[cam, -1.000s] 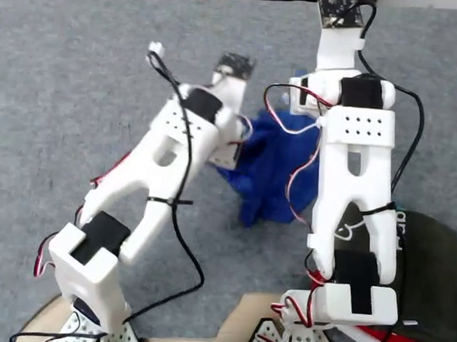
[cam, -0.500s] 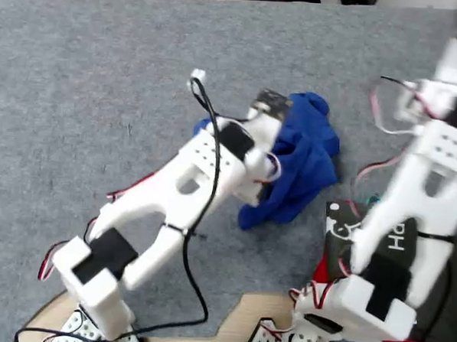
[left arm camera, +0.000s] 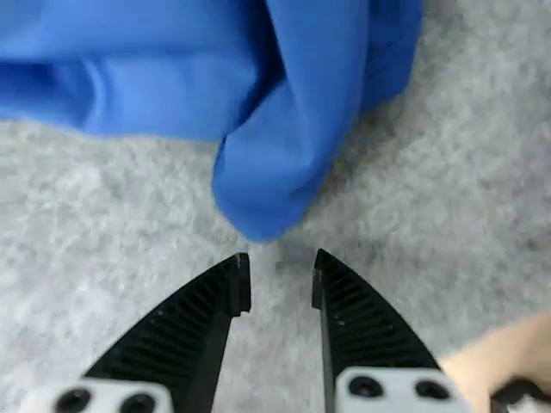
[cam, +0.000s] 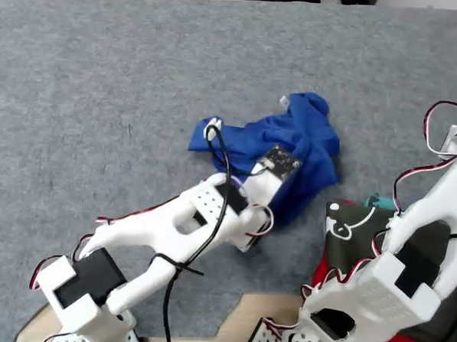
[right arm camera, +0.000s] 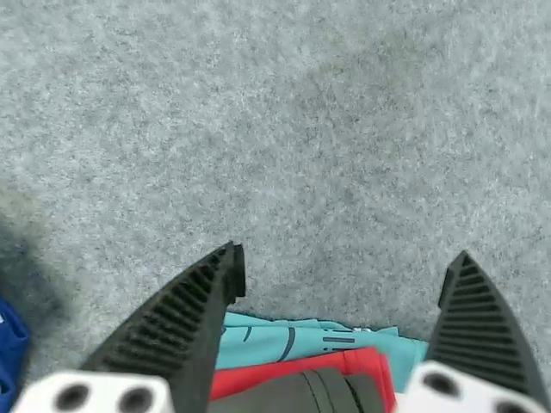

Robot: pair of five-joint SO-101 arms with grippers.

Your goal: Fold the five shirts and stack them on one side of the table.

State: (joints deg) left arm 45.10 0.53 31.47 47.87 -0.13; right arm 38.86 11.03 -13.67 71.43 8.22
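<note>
Across the grey worktop, centre right of the high view, the blue shirt lies crumpled, not yet folded. Left arm slants up from lower left, wrist low at the shirt's near edge. Right arm sits lower right above the pile of shirts, likely the stacking side. Left gripper narrowly parted, empty, just short of a cloth fold, probably lining up a pinch. Right gripper spread wide, empty.

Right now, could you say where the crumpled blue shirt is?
The crumpled blue shirt lies right of centre in the high view, on the grey felt table, just ahead of the left arm's jaws and near the stacked shirts.
</note>
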